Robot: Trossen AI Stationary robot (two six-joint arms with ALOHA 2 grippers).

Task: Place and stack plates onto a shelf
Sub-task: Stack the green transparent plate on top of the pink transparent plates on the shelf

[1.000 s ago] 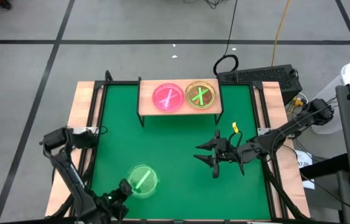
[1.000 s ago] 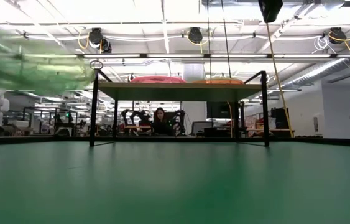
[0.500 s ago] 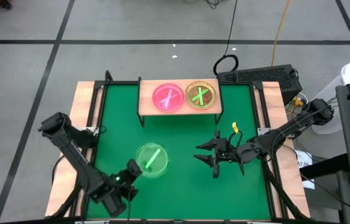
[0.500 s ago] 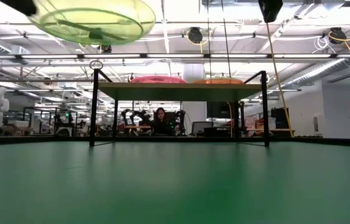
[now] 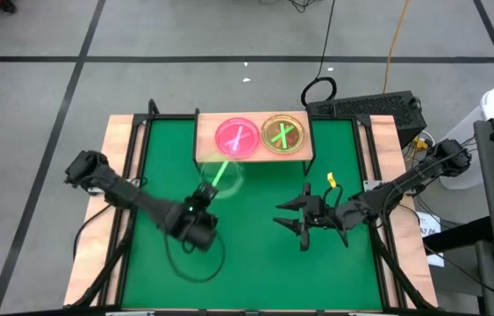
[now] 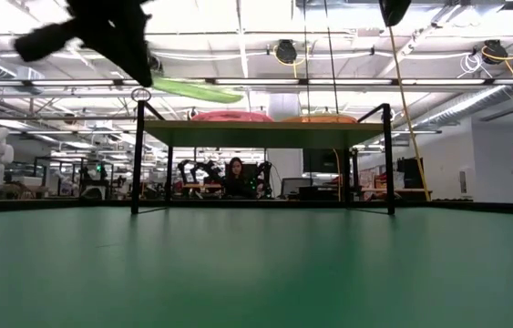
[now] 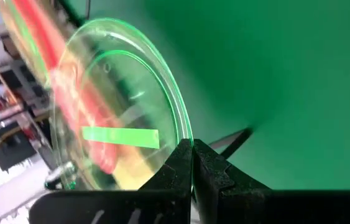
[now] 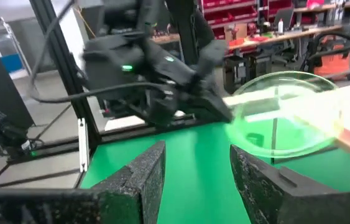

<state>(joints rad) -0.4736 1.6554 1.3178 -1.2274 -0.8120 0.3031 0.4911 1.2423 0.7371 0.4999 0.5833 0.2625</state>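
A translucent green plate (image 5: 221, 174) with a bright green bar is carried by my left gripper (image 5: 204, 197), just before the shelf's near left corner. In the low view the plate (image 6: 198, 90) shows edge-on clearly above the shelf board (image 6: 265, 128). The shelf (image 5: 254, 156), a light wooden board on black legs, bears a pink plate (image 5: 237, 138) and a yellowish plate with a green cross (image 5: 283, 134). My right gripper (image 5: 292, 220) hovers open over the mat's right half, and its wrist view sees the green plate (image 8: 280, 112). My left gripper (image 7: 192, 150) pinches the green plate's rim (image 7: 186, 138) between its two fingers (image 7: 175, 169), on the edge nearest the arm. The fingers come slanting from the table's near left side. The plate is lifted clear, tilted, and juts out toward the shelf.
A green mat (image 5: 255, 263) covers the table inside black rails. A small yellow object (image 5: 332, 181) lies near the right arm. A keyboard (image 5: 365, 107) and cables sit beyond the far right corner. A person (image 6: 234, 173) sits in the room behind the shelf.
My left gripper has carried the green plate from the table's near left corner up and toward the far edge and the right, reaching the shelf's near left corner. The plate has stayed lifted and is now tilted. My right arm has kept still.
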